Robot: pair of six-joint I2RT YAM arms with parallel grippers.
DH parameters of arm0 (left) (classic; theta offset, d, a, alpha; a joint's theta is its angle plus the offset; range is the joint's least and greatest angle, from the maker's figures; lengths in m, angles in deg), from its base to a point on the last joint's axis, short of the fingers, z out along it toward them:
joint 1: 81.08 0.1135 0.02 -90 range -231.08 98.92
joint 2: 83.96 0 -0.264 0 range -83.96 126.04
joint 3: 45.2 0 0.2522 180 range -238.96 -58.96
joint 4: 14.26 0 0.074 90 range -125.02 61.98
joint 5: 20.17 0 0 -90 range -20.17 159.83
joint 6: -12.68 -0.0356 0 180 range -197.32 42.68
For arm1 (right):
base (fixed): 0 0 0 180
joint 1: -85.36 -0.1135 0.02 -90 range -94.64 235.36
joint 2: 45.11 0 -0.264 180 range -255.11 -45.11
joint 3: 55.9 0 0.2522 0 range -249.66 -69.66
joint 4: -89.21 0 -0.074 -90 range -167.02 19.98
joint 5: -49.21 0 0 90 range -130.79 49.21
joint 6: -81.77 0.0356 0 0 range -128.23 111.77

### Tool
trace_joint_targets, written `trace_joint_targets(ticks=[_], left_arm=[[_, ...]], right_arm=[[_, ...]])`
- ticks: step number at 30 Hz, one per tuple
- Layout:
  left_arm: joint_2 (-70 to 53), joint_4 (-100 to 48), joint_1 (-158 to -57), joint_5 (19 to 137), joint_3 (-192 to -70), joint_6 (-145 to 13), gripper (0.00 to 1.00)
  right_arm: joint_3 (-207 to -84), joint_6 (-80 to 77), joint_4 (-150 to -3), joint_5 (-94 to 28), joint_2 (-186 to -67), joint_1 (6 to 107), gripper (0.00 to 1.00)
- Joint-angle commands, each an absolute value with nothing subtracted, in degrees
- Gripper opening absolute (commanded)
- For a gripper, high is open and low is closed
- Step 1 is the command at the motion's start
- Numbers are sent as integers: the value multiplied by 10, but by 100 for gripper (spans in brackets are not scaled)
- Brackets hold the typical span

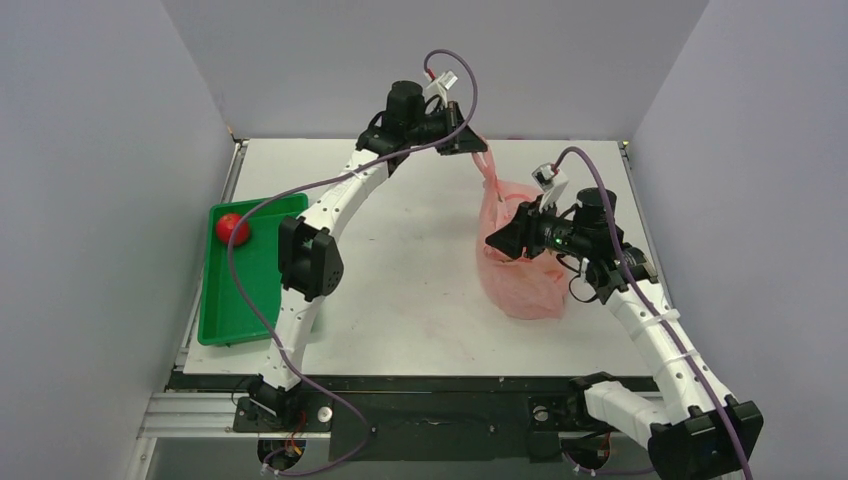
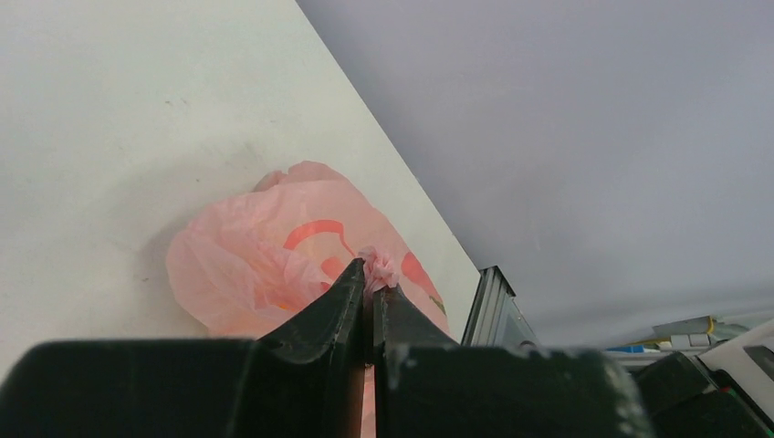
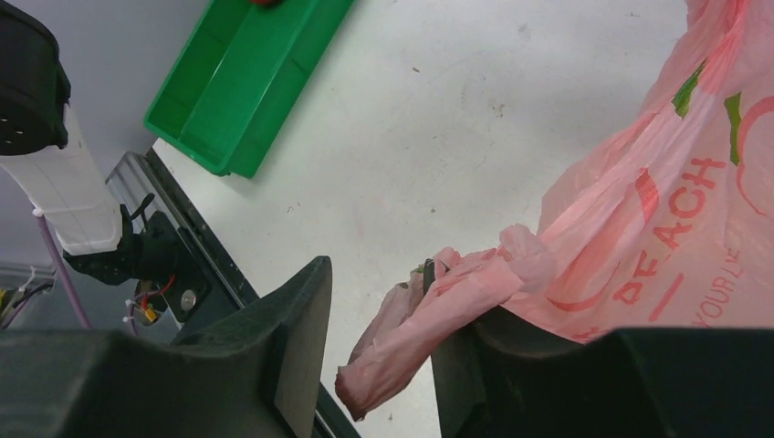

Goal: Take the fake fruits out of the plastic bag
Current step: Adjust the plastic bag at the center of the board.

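The pink plastic bag (image 1: 520, 272) stands on the table at the right, its body slumped. My left gripper (image 1: 478, 146) is shut on one handle of the bag and holds it stretched up toward the back; in the left wrist view (image 2: 372, 278) a pink tuft pokes out between the closed fingertips above the bag (image 2: 265, 255). My right gripper (image 1: 497, 240) is open at the bag's left side. In the right wrist view (image 3: 374, 274) the other handle (image 3: 411, 338) drapes over the right finger, beside the bag (image 3: 675, 201). The fake fruits are hidden inside the bag.
A green tray (image 1: 250, 275) lies at the table's left edge with a red round fruit (image 1: 232, 228) in its far end; the tray also shows in the right wrist view (image 3: 246, 82). Grey walls enclose the table on three sides.
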State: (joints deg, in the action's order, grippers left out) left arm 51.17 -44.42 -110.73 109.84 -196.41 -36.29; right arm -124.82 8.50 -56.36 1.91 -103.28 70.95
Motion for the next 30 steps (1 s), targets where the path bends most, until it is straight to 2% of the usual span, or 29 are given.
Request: trace_joint_targets(ticks=[1, 3, 6, 9, 13, 18, 22, 27, 30], left_arm=[[474, -398, -1114, 1123, -1954, -357, 1], [464, -410, -1114, 1114, -1948, -369, 8], [449, -440, -1114, 1097, -1948, -394, 27], [425, -505, -1117, 1058, -1952, -454, 44], [367, -608, -1121, 983, -1940, -538, 55], [258, -632, -1115, 877, -1822, -576, 59], [151, -599, -1114, 853, -1715, -571, 59], [81, -510, -1120, 887, -1600, -514, 59], [81, -470, -1148, 923, -1582, -512, 60]], right_arm=[[-1287, 66, -551, 29, -1052, 707, 43], [-1295, 77, -549, 11, -1047, 706, 50], [-1300, 89, -559, -20, -1028, 705, 60], [-1309, 103, -570, -40, -1033, 698, 64], [-1337, 122, -571, -16, -1054, 682, 65], [-1330, 116, -557, -36, -1038, 673, 67], [-1314, 91, -520, -77, -1012, 674, 68], [-1287, 79, -480, -208, -968, 674, 67], [-1265, 84, -475, -263, -939, 675, 67]])
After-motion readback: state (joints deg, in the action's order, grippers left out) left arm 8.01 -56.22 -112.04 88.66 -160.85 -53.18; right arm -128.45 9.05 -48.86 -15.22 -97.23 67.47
